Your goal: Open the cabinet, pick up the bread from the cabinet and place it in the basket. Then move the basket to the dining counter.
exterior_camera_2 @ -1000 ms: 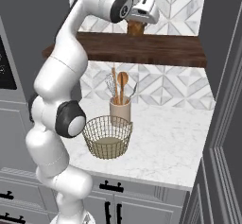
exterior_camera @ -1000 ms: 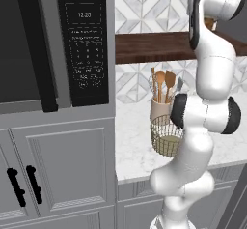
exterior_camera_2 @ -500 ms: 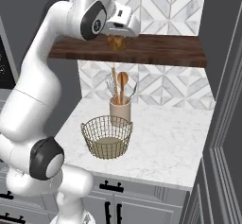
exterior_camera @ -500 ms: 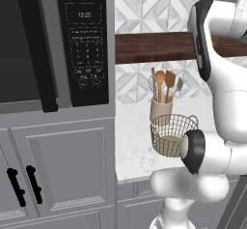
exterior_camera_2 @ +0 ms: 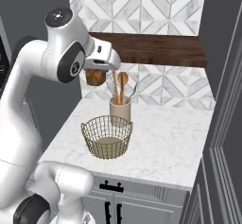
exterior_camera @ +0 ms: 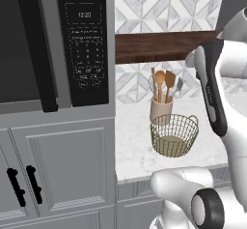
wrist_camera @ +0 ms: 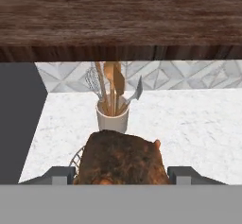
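You are looking at a white marble worktop (exterior_camera_2: 160,138) sitting in a corner nook, with a grey-and-white diamond-patterned tile backsplash (exterior_camera_2: 142,1) running behind it. A dark wooden shelf (exterior_camera_2: 156,48) is spanning the wall above the worktop. Grey panelled cabinet doors with black handles (exterior_camera: 21,187) are standing below and to the left, under a black built-in microwave (exterior_camera: 84,44) whose display is showing a clock. A tall dark grey panel (exterior_camera_2: 222,76) is closing off the right side.

On the worktop, the basket (exterior_camera_2: 107,136) is sitting upright near the front edge, its wire mesh showing a tan base. Just behind it, a beige utensil pot (exterior_camera_2: 120,112) is standing clear of the backsplash, holding wooden spoons, a whisk and a spatula.

Your gripper (exterior_camera_2: 97,74) is hanging above the worktop, higher than the basket and a little to its left in the right base view. Its fingers are clamping the bread (exterior_camera_2: 95,77), a rounded brown loaf, between them. In the hand view the bread (wrist_camera: 122,159) is sitting between the two finger tips, with the basket rim peeking out beneath it.
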### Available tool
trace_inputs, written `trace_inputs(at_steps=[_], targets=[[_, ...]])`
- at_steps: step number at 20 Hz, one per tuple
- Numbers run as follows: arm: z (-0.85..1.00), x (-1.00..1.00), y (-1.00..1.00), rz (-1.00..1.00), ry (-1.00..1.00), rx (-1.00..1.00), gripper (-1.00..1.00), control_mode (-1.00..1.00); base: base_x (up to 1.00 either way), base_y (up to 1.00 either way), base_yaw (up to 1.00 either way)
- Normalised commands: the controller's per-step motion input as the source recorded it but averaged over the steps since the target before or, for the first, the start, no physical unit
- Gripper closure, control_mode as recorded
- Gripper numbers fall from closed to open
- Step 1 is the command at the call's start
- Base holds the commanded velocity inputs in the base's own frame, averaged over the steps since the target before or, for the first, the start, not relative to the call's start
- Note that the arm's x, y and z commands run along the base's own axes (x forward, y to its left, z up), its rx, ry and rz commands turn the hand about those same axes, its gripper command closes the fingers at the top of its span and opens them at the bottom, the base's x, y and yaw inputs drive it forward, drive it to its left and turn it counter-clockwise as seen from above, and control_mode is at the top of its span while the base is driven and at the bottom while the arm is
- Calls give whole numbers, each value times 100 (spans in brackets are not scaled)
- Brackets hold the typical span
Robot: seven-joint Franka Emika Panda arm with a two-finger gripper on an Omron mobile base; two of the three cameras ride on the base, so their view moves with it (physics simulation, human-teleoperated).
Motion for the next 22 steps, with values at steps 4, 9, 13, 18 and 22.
trace_inputs(at_steps=[4, 9, 13, 18, 22], targets=[[-81, -16, 18, 14, 21, 0, 100, -100, 0, 0, 0], [-60, 1, 13, 10, 19, 0, 100, -100, 0, 0, 0], [-83, 26, 3, 9, 30, 0, 100, -100, 0, 0, 0], [-88, 40, 0, 4, 24, 0, 100, -100, 0, 0, 0], [-80, 45, -1, 2, 16, 0, 100, -100, 0, 0, 0]])
